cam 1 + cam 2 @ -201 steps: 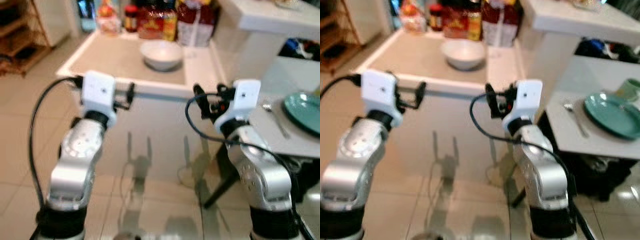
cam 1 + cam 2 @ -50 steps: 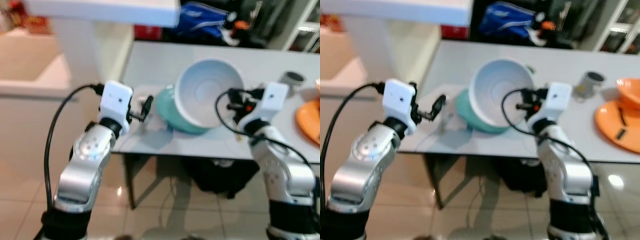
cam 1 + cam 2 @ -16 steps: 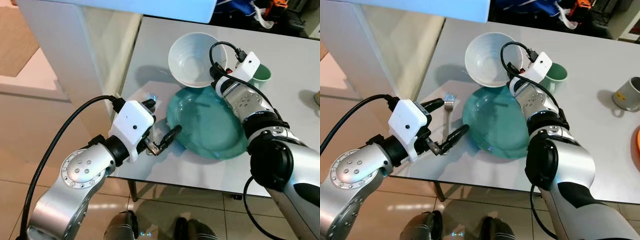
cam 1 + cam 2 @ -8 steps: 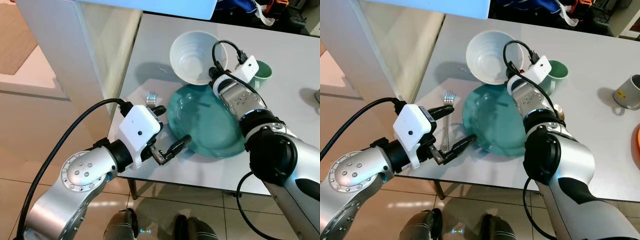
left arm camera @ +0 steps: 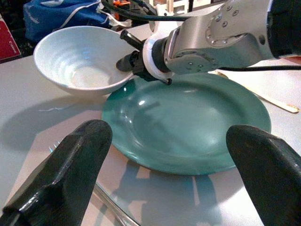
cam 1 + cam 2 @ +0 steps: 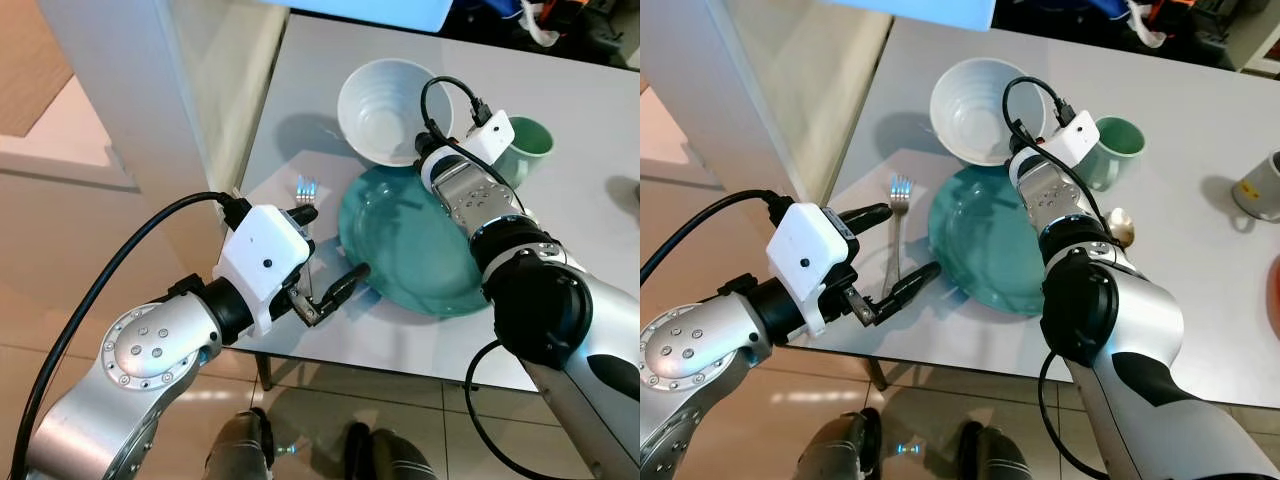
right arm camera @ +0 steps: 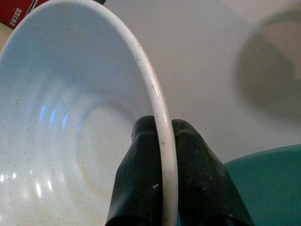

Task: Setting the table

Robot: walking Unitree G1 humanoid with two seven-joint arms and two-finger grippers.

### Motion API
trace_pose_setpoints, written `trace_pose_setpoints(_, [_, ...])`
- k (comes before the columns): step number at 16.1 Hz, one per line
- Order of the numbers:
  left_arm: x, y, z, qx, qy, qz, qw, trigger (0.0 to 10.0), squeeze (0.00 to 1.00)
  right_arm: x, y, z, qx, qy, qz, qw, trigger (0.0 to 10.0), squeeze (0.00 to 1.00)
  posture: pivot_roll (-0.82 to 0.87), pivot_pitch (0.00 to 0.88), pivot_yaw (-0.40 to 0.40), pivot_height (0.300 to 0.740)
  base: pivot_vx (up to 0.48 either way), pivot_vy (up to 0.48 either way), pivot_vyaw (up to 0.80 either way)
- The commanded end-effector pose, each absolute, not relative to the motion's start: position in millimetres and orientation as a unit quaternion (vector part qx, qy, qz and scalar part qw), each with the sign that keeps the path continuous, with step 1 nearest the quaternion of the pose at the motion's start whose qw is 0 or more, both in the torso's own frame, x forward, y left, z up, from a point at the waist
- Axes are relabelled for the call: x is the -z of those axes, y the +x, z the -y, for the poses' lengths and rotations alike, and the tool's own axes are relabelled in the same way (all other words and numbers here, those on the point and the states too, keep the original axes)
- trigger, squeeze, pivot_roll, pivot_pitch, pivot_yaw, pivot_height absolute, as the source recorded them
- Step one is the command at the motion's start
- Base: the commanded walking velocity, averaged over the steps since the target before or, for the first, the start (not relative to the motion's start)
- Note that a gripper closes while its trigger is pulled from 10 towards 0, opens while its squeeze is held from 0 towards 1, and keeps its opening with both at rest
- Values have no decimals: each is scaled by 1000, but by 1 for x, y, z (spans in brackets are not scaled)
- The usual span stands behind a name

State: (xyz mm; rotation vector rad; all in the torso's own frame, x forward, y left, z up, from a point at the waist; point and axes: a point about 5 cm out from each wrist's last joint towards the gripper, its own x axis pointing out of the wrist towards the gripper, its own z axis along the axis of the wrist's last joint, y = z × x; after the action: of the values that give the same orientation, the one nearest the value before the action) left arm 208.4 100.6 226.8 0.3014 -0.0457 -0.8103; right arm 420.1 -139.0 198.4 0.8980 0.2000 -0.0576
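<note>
- Placing the white ribbed ceramic bowl (image 6: pixel 385 108) seems to be the step in hand: it is held tilted just above the pale grey bench (image 6: pixel 590 130), touching or just over the far rim of the round teal plate (image 6: pixel 418 240).
- The right gripper (image 7: pixel 159 136) has its two black fingers (image 7: pixel 141 165) pressed together on the bowl's thin rim, one inside and one outside.
- The next move probably calls for lowering the bowl onto the bench behind the plate, then parting the fingers; a tilted release could make it tip.
- The left gripper (image 6: pixel 885 252) hovers at the near bench edge with fingers wide apart and holds nothing.
- Under it lies a silver metal fork (image 6: pixel 898 210), just beside the plate.
- A mint green mug (image 6: pixel 1112 148) stands beside the bowl.
</note>
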Motion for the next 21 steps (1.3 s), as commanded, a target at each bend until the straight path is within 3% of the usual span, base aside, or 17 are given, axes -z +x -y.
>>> trace_pose_setpoints(1, [-229, 205, -101, 394, 149, 24, 906, 10000, 0, -205, 422, 141, 32, 441, -85, 893, 10000, 71, 362, 243, -98, 740, 0, 0, 0])
trace_pose_setpoints(3, [-230, 204, -101, 393, 150, 23, 907, 10000, 0, -205, 422, 142, 35, 445, -85, 891, 10000, 576, 369, 248, -99, 740, 0, 0, 0])
trace_pose_setpoints(4, [-230, 204, -101, 392, 150, 23, 908, 10000, 0, -205, 422, 142, 36, 447, -85, 890, 10000, 675, 369, 248, -99, 740, 0, 0, 0])
trace_pose_setpoints(7, [-231, 203, -102, 387, 152, 21, 909, 10000, 0, -206, 422, 142, 38, 452, -83, 887, 10000, 824, 376, 250, -105, 740, 0, 0, 0])
trace_pose_setpoints(9, [-232, 204, -102, 384, 155, 22, 910, 10000, 0, -207, 422, 143, 37, 452, -82, 888, 10000, 1000, 379, 250, -106, 740, 0, 0, 0])
trace_pose_setpoints(12, [-233, 205, -103, 378, 157, 24, 912, 10000, 0, -209, 423, 145, 37, 452, -78, 888, 10000, 1000, 382, 241, -109, 740, 0, 0, 0])
trace_pose_setpoints(13, [-233, 206, -104, 376, 158, 26, 913, 10000, 0, -211, 423, 146, 38, 452, -76, 888, 10000, 988, 379, 236, -109, 740, 0, 0, 0])
trace_pose_setpoints(14, [-234, 208, -104, 375, 158, 27, 913, 10000, 0, -212, 423, 148, 38, 437, -72, 896, 10000, 773, 375, 231, -109, 740, 0, 0, 0])
trace_pose_setpoints(15, [-234, 209, -104, 375, 158, 28, 913, 10000, 0, -212, 423, 149, 40, 435, -72, 897, 10000, 0, 369, 226, -110, 740, 0, 0, 0])
trace_pose_setpoints(21, [-228, 219, -99, 381, 158, 19, 911, 10000, 0, -210, 422, 162, 52, 459, -69, 884, 10000, 0, 339, 165, -109, 740, 0, 0, 0])
